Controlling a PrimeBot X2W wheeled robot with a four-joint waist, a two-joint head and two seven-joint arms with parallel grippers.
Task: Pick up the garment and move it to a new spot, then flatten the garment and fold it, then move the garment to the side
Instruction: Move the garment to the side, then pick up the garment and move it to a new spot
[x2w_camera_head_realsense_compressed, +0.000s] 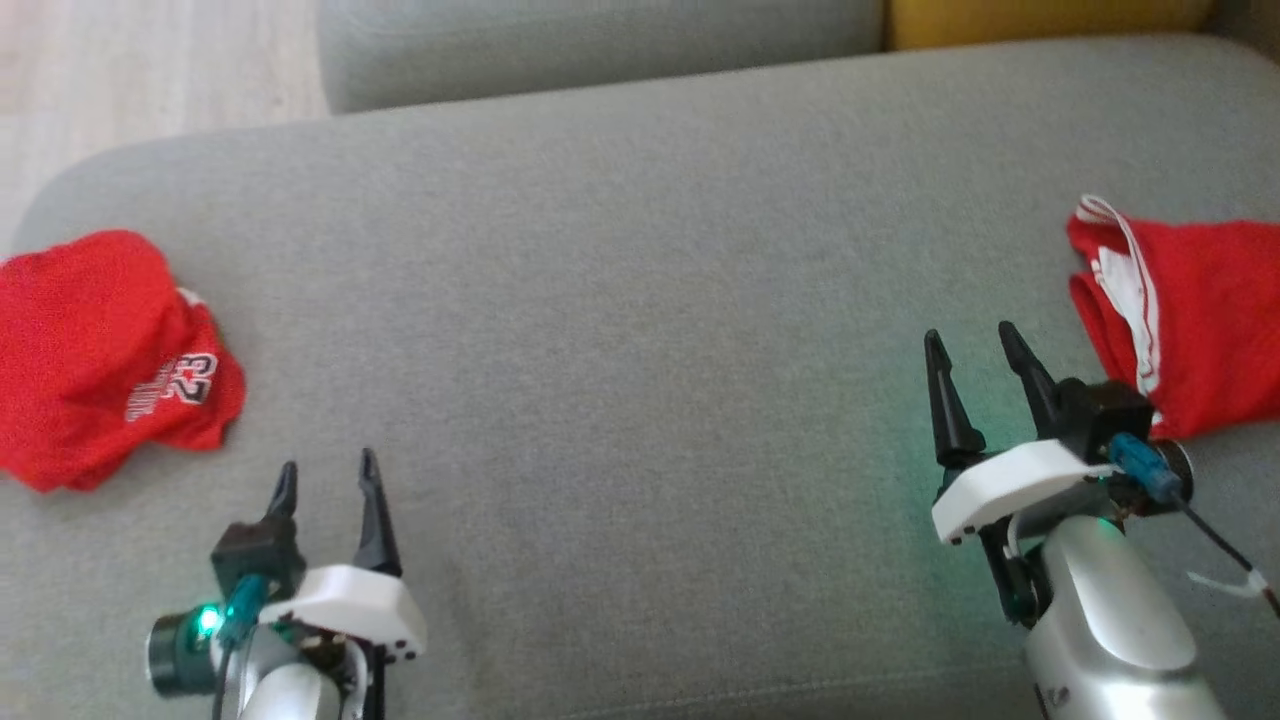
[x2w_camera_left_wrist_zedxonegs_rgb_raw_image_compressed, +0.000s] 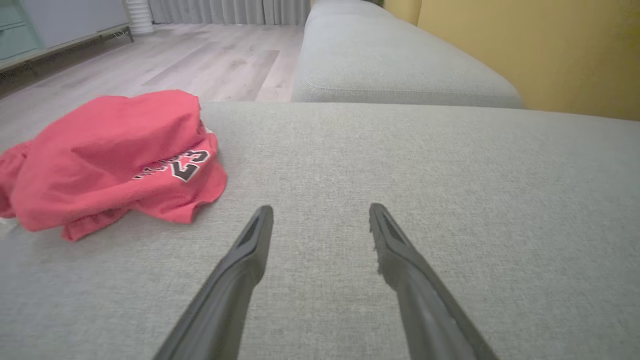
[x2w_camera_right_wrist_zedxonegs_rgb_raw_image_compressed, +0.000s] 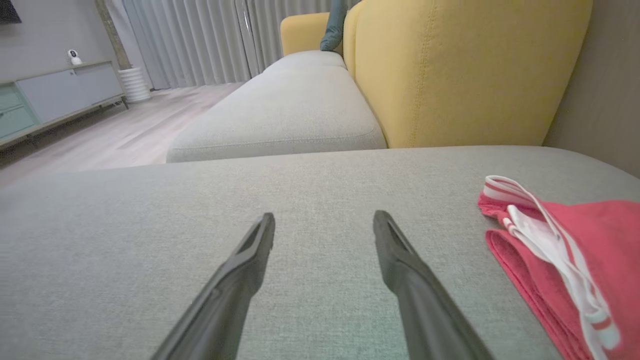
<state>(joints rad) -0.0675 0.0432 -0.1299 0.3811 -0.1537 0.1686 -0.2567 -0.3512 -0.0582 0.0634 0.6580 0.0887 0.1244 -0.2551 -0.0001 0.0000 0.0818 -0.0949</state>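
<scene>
L hand (x2w_camera_head_realsense_compressed: 328, 460), R hand (x2w_camera_head_realsense_compressed: 970, 332) open, L-side garment (x2w_camera_head_realsense_compressed: 95, 350) bunched, axis unclear

Grey sofa seat (x2w_camera_head_realsense_compressed: 640, 300); yellow backrest (x2w_camera_right_wrist_zedxonegs_rgb_raw_image_compressed: 465, 75) behind; pale wood floor (x2w_camera_left_wrist_zedxonegs_rgb_raw_image_compressed: 210, 60); grey curtains (x2w_camera_right_wrist_zedxonegs_rgb_raw_image_compressed: 200, 40); low cabinet (x2w_camera_right_wrist_zedxonegs_rgb_raw_image_compressed: 60, 95).

"23" printed on the crumpled red garment (x2w_camera_head_realsense_compressed: 100, 350)

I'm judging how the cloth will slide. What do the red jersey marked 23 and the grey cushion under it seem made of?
Jersey: probably a thin, matte knit, perhaps synthetic; it slumps in soft rumpled folds, with the number applied on top. Cushion: matte grey woven upholstery, its fine heathered weave visible close up.
</scene>
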